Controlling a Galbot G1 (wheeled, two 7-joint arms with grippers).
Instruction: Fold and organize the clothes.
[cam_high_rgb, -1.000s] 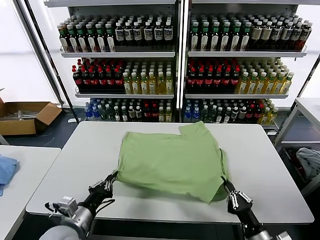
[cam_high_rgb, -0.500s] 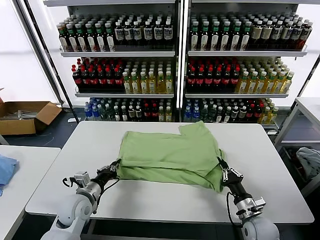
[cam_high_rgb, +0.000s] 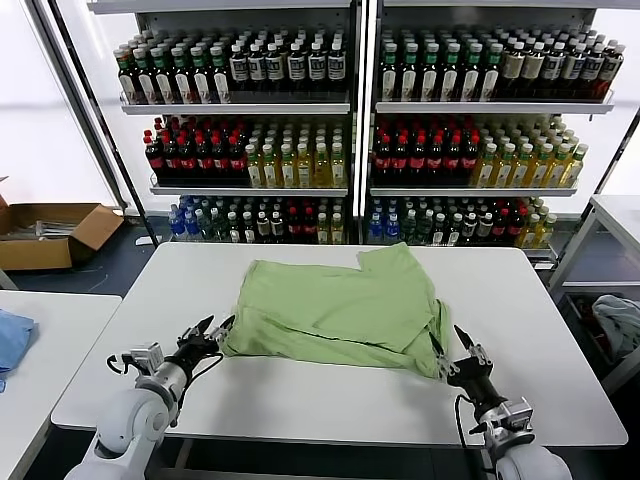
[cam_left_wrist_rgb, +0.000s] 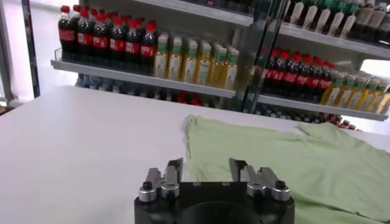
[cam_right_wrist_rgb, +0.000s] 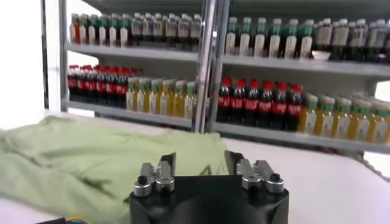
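Shirt (cam_high_rgb: 335, 312), green, soft and light, lies folded over in the middle of the white table (cam_high_rgb: 550, 330). Left gripper (cam_high_rgb: 207, 330) and right gripper (cam_high_rgb: 448, 352) sit open and empty beside its two front corners. Thin floppy cloth like this is probably best pinched at those corners.

Plain light green shirt (cam_high_rgb: 335, 310) on a white table (cam_high_rgb: 300, 390) — black, silver-screwed left tool (cam_high_rgb: 212, 329).

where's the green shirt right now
In the head view the green shirt lies folded mid-table, between the open left gripper and open right gripper, before the bottle shelves.
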